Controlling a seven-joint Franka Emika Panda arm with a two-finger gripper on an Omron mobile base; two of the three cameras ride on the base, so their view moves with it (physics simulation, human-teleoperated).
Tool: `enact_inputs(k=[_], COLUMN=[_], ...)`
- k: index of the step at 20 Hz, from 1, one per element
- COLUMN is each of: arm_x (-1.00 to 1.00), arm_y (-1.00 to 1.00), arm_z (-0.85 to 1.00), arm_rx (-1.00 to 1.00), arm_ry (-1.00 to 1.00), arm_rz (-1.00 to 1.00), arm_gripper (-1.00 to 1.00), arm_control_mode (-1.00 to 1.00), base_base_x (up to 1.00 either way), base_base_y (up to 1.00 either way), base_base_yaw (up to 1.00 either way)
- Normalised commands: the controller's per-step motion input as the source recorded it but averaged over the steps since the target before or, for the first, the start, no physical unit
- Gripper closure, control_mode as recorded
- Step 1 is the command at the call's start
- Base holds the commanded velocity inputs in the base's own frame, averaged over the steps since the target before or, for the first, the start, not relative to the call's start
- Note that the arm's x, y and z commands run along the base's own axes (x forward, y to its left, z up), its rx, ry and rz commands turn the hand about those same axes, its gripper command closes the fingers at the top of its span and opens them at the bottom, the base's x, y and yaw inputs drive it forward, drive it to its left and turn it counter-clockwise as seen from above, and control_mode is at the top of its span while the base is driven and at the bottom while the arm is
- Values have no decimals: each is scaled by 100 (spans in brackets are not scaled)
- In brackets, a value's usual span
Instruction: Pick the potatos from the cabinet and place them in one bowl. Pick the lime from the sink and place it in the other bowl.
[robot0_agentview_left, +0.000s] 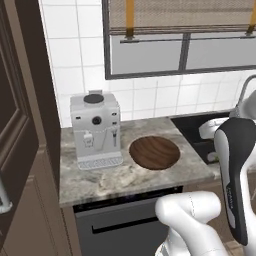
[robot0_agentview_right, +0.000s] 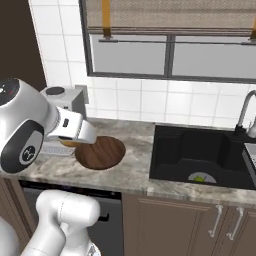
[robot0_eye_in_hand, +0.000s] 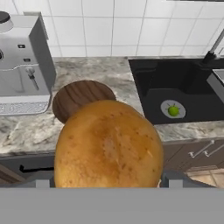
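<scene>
A golden-brown potato (robot0_eye_in_hand: 109, 144) sits close in front of the hand camera, with my gripper (robot0_eye_in_hand: 108, 181) shut on it; the fingers are mostly hidden behind it. It hangs above the counter's front edge, near the wooden bowl (robot0_eye_in_hand: 78, 98) (robot0_agentview_left: 154, 151) (robot0_agentview_right: 102, 154), which is empty. In the right base view the potato (robot0_agentview_right: 70, 143) peeks out under the white hand. The lime (robot0_eye_in_hand: 173, 110) (robot0_agentview_right: 201, 178) lies on the drain of the black sink (robot0_agentview_right: 200, 150) (robot0_eye_in_hand: 183, 78). The dark cabinet door (robot0_agentview_left: 20, 150) stands at far left. The other bowl is out of view.
A grey coffee machine (robot0_agentview_left: 95, 130) (robot0_eye_in_hand: 22, 65) stands on the marble counter (robot0_agentview_left: 100, 182) just left of the bowl. A steel tap (robot0_agentview_right: 245, 112) rises at the sink's right end. A tiled wall and a window lie behind; low cabinet doors (robot0_agentview_right: 215, 220) sit below the sink.
</scene>
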Motion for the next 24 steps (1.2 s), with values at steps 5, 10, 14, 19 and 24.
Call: enact_inputs(k=[5,10,14,19,24], arm_x=[0,0,0,8,2], arm_y=[0,0,0,0,0], arm_z=[0,0,0,-2,0], arm_rx=[0,0,0,0,0], arm_ry=[0,0,0,0,0], arm_rz=[0,0,0,0,1], arm_gripper=[100,100,100,100,100], arm_control_mode=[100,100,100,-100,-100], base_base_x=[37,39,34,17,0], base_base_y=[0,0,0,0,0], base_base_yaw=[5,3,3,1,0])
